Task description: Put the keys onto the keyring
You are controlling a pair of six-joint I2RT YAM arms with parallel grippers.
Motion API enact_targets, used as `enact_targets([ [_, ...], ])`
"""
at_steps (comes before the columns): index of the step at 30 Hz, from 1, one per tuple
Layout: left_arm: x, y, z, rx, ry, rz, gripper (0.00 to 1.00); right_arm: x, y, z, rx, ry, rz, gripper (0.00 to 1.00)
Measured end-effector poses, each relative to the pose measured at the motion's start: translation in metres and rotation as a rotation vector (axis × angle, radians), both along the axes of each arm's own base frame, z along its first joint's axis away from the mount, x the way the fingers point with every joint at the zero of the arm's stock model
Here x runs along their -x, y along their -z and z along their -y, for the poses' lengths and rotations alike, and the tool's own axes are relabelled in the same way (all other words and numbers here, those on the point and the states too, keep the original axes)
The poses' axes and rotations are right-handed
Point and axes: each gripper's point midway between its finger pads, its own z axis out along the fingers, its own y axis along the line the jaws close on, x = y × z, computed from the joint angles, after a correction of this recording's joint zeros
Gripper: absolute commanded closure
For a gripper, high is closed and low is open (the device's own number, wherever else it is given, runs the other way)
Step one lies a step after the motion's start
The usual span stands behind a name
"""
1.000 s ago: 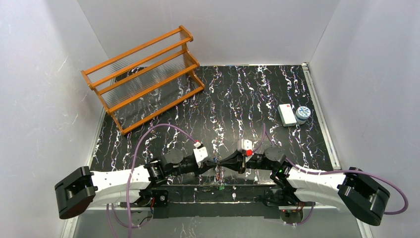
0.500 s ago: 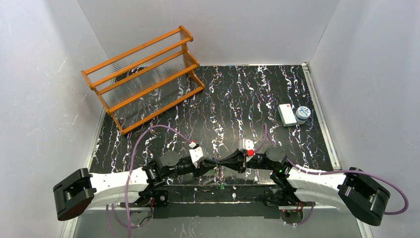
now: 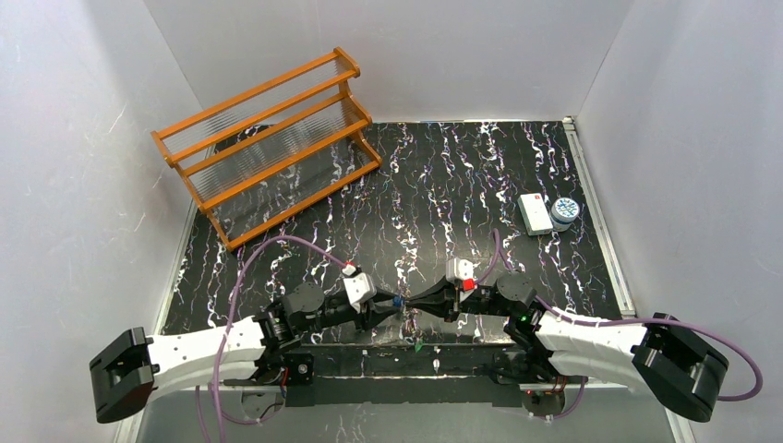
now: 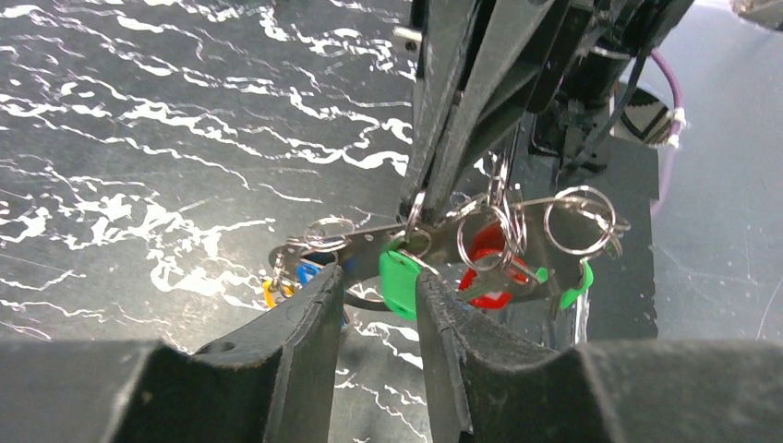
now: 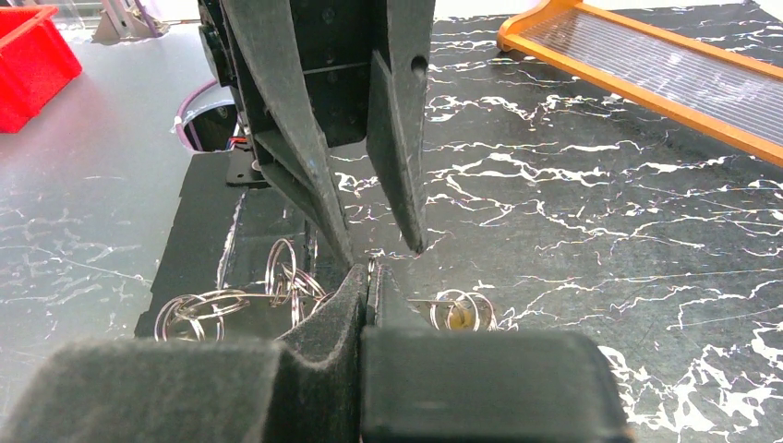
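The keyring [image 4: 365, 242] hangs as a silvery loop just above the table, and my right gripper [image 4: 415, 201] reaches in from the side, shut on it. Keys dangle from it on small steel rings: a green tag [image 4: 402, 284], a red tag [image 4: 487, 263], a second green tag [image 4: 574, 281], and a blue tag [image 4: 312, 270] with a yellow one [image 4: 269, 293] at the left end. My left gripper [image 4: 380, 281] stands open right below the first green tag, with nothing clamped. From above, both grippers [image 3: 392, 306] [image 3: 420, 304] meet tip to tip at the near edge.
An orange slatted rack [image 3: 268, 143] stands at the back left. A white box [image 3: 534, 213] and a round blue-white container [image 3: 564, 211] sit at the right. The black base plate [image 3: 406, 358] lies below the grippers. A red bin [image 5: 32, 60] stands off the table.
My left gripper has gone from shut to open and drawn back a little to the left. The right gripper has kept its hold on the keyring in place.
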Motion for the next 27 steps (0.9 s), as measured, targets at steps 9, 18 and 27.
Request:
enact_targets([
  [9, 0.015, 0.02, 0.018, -0.033, 0.098, -0.045, 0.69, 0.001, 0.0, 0.0, -0.001, -0.001, -0.015, 0.99],
  [18, 0.004, 0.014, 0.007, -0.035, 0.004, -0.024, 0.36, -0.005, 0.006, 0.004, 0.028, 0.042, -0.019, 0.99],
  [27, -0.038, -0.014, -0.033, -0.127, -0.288, 0.032, 0.15, -0.032, 0.012, 0.006, 0.161, 0.16, 0.014, 0.99],
])
